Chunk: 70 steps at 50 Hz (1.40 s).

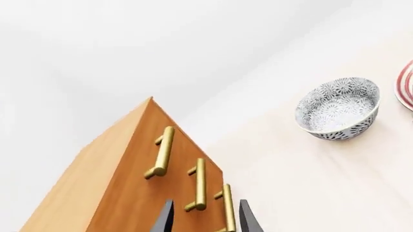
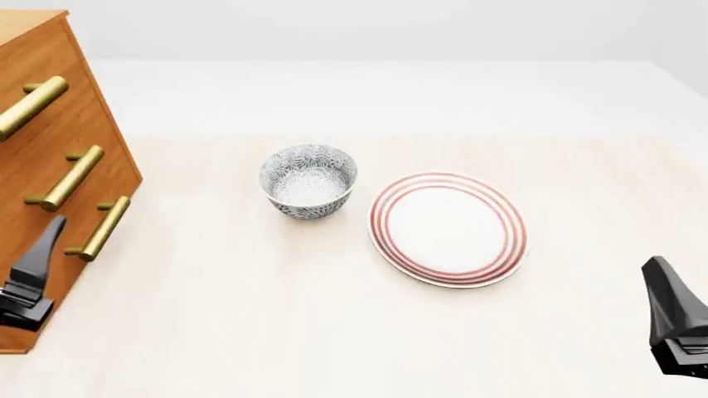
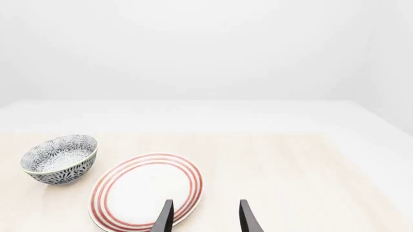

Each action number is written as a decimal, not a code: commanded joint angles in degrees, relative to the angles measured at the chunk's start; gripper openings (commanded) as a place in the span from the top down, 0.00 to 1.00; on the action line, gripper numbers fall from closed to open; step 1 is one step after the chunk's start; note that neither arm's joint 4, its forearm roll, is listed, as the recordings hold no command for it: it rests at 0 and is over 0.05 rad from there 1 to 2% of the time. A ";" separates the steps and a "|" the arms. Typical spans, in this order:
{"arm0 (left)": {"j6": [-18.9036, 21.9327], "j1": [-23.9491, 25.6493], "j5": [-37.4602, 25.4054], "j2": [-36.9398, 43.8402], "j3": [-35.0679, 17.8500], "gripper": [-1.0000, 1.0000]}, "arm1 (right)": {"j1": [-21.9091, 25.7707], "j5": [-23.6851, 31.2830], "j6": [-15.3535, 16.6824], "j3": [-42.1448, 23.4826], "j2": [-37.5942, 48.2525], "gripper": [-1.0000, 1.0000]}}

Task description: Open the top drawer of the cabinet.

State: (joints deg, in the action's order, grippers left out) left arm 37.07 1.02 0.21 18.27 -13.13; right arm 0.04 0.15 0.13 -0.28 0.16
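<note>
The cabinet [image 2: 45,50] stands at the table's left edge, with all three drawers shut flush. The top drawer's brass handle [image 2: 28,106] is the uppermost one. In the left wrist view it is the handle [image 1: 161,152] nearest the cabinet's upper corner. My left gripper [image 2: 50,236] is open and empty. It sits in front of the cabinet's lower part, beside the lowest handle [image 2: 102,228] and well below the top handle. In the left wrist view its fingers [image 1: 206,202] stand either side of the lowest handle [image 1: 227,208], and contact cannot be told. My right gripper [image 2: 664,282] is open and empty at the front right.
A blue-patterned bowl [image 2: 308,180] stands mid-table and also shows in the left wrist view [image 1: 337,108]. A red-ringed white plate [image 2: 447,227] lies to its right, just ahead of my right gripper [image 3: 206,202]. The middle handle [image 2: 66,178] sits between the other two.
</note>
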 commanded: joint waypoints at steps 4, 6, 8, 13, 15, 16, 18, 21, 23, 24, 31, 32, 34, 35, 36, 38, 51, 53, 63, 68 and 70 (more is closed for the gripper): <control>11.24 0.41 3.10 5.63 -1.10 0.00 | -0.01 -0.05 -0.01 0.03 0.02 0.00; 11.95 0.67 3.71 6.67 -1.42 0.00 | 0.01 0.04 -0.01 0.00 -0.04 0.00; 12.88 0.51 4.13 7.30 -1.68 0.00 | 0.00 0.04 -0.03 0.00 -0.04 0.00; 15.51 0.05 6.04 9.04 -1.32 0.00 | -0.01 0.04 -0.02 0.00 -0.03 0.00; 16.56 -0.10 6.87 9.92 -1.37 0.00 | -0.01 0.03 -0.03 0.00 -0.03 0.00; 17.29 -0.26 7.36 10.23 -1.19 0.00 | -0.01 0.03 -0.03 0.00 -0.03 0.00; 19.74 -0.73 9.23 11.52 -0.32 0.00 | -0.01 0.03 -0.03 -0.01 -0.02 0.00; 21.68 -1.06 10.69 13.12 -0.31 0.00 | -0.01 0.03 -0.03 -0.01 -0.01 0.00; 22.03 -1.25 10.84 13.41 -0.47 0.00 | -0.01 0.03 -0.03 -0.02 -0.01 0.00; 22.88 -1.66 11.32 14.35 -0.95 0.00 | -0.01 0.03 -0.03 -0.02 -0.01 0.00; 27.00 -3.06 13.88 16.62 -1.03 0.00 | -0.01 0.04 -0.03 -0.01 -0.02 0.00; 27.36 -3.30 13.88 17.00 -1.42 0.00 | -0.01 0.04 -0.03 -0.01 -0.02 0.00; 27.98 -3.51 14.27 17.73 -1.79 0.00 | 0.00 0.05 -0.03 -0.01 -0.03 0.00; 28.38 -3.59 14.21 18.03 -2.21 0.00 | 0.00 0.05 -0.03 -0.01 -0.03 0.00; 28.81 -3.77 14.25 18.10 -2.35 0.00 | 0.00 0.05 -0.03 -0.01 -0.03 0.00; 30.60 -4.23 15.69 19.28 -1.98 0.00 | 0.00 0.05 -0.03 -0.01 -0.03 0.00; 35.47 -5.54 20.72 25.81 -3.11 0.00 | -0.01 0.02 -0.03 0.00 -0.02 0.00; 36.16 -5.79 21.73 27.18 -3.36 0.00 | -0.01 0.02 -0.03 0.00 -0.02 0.00; 38.45 -6.93 25.84 33.16 -4.99 0.00 | -0.01 0.03 -0.03 0.01 -0.04 0.00; 39.50 -7.81 27.11 35.14 -5.86 0.00 | -0.02 0.04 -0.02 0.00 -0.04 0.00; 39.93 -7.96 27.72 36.04 -6.12 0.00 | -0.02 0.04 -0.03 0.00 -0.05 0.00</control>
State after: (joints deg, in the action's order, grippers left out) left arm 74.58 -5.74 24.70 49.55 -17.77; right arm 0.04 0.23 0.11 -0.31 0.10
